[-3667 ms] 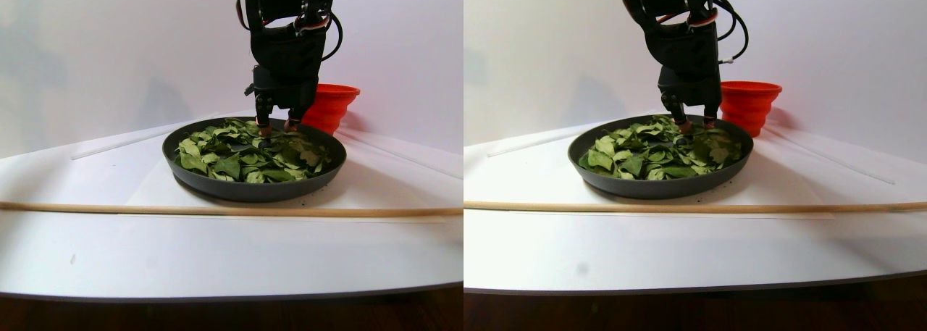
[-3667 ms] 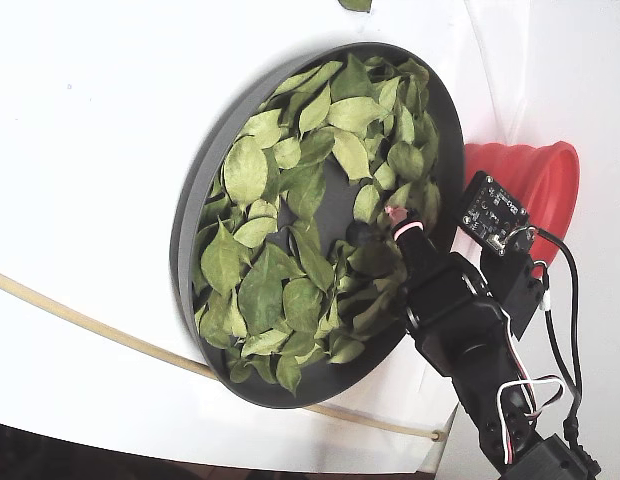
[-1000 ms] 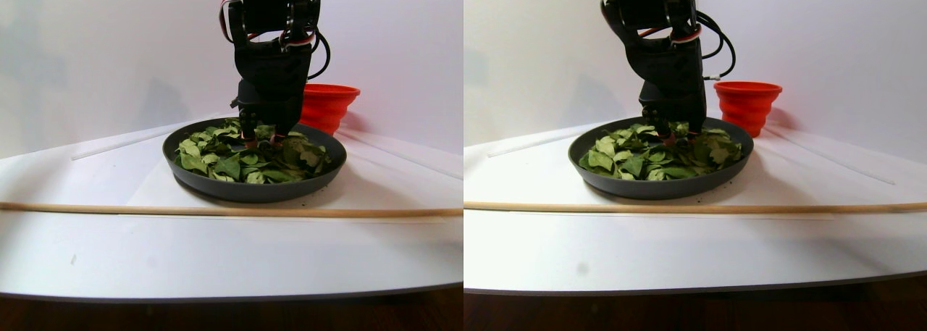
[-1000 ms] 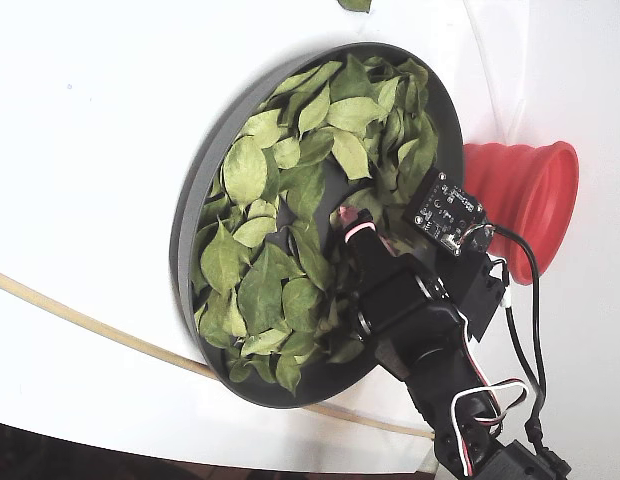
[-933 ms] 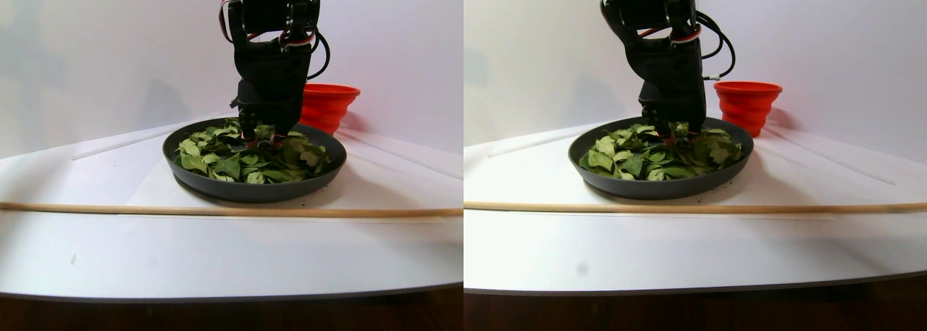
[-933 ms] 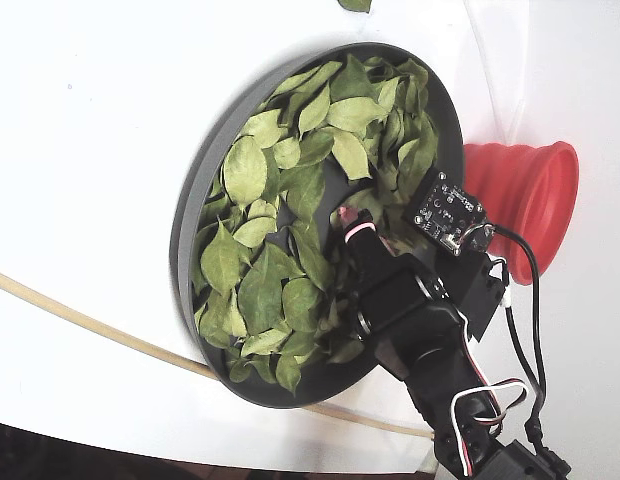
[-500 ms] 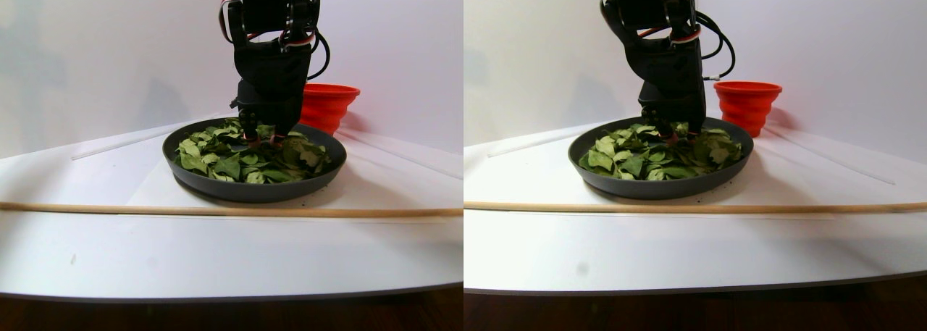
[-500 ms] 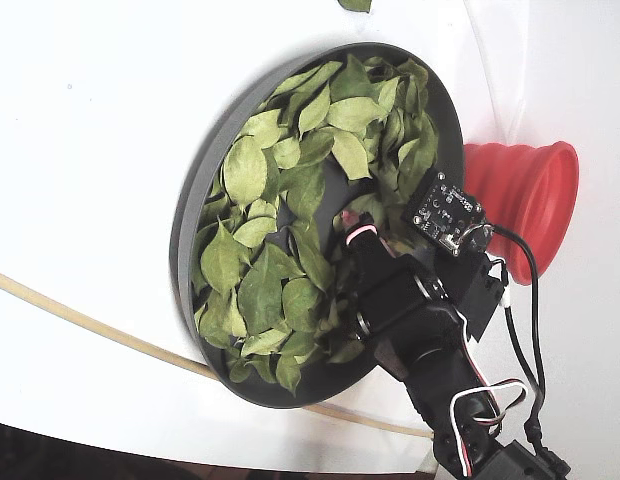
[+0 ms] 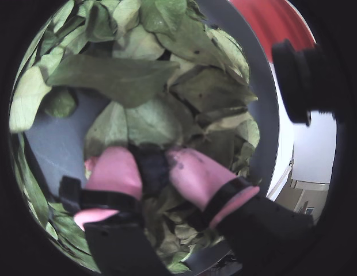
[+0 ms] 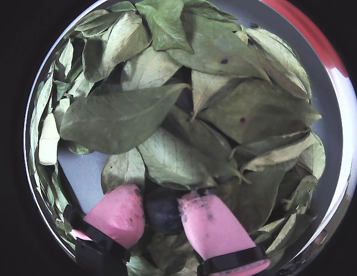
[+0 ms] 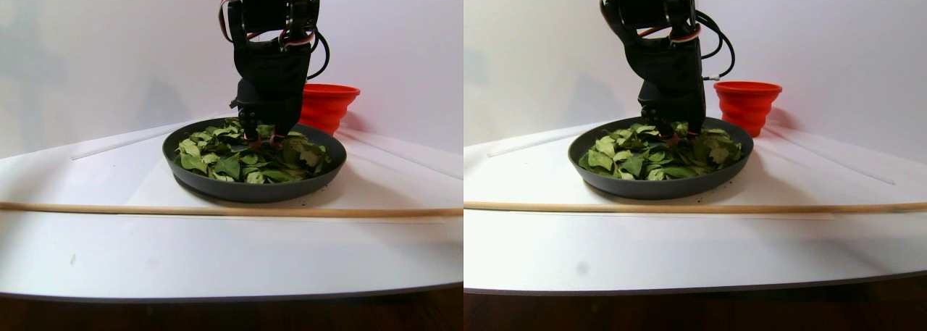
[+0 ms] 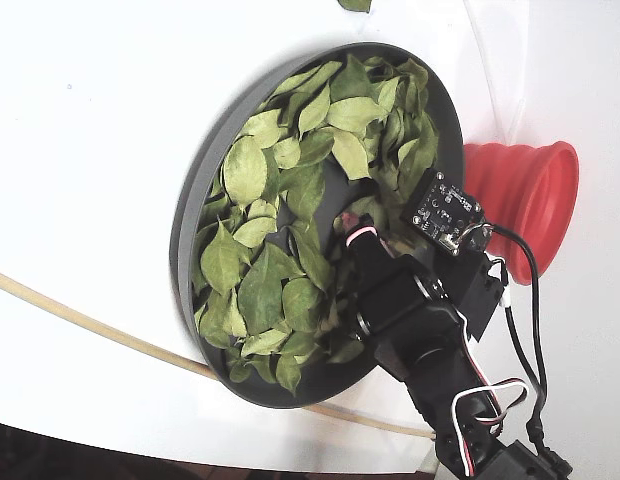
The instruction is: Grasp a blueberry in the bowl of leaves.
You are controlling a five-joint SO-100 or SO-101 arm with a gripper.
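The dark grey bowl point(image 12: 195, 210) holds many loose green leaves point(image 12: 245, 170). My gripper point(image 10: 161, 198) with pink fingertips is down among the leaves near the bowl's cup side. In both wrist views a small dark blueberry point(image 10: 162, 215) sits between the two pink fingers point(image 10: 118, 213), touching both; it also shows in a wrist view point(image 9: 152, 169). Bare dish floor point(image 10: 83, 172) shows to the left of the fingers. In the stereo pair view the gripper point(image 11: 262, 134) dips into the leaves point(image 11: 239, 161) at the back of the bowl point(image 11: 253, 190); the berry is hidden there.
A red ribbed cup point(image 12: 520, 200) stands just beyond the bowl, close to the arm, and shows behind it in the stereo pair view point(image 11: 326, 103). A thin wooden stick point(image 11: 217, 211) lies across the white table in front of the bowl. One stray leaf point(image 12: 355, 4) lies outside the bowl.
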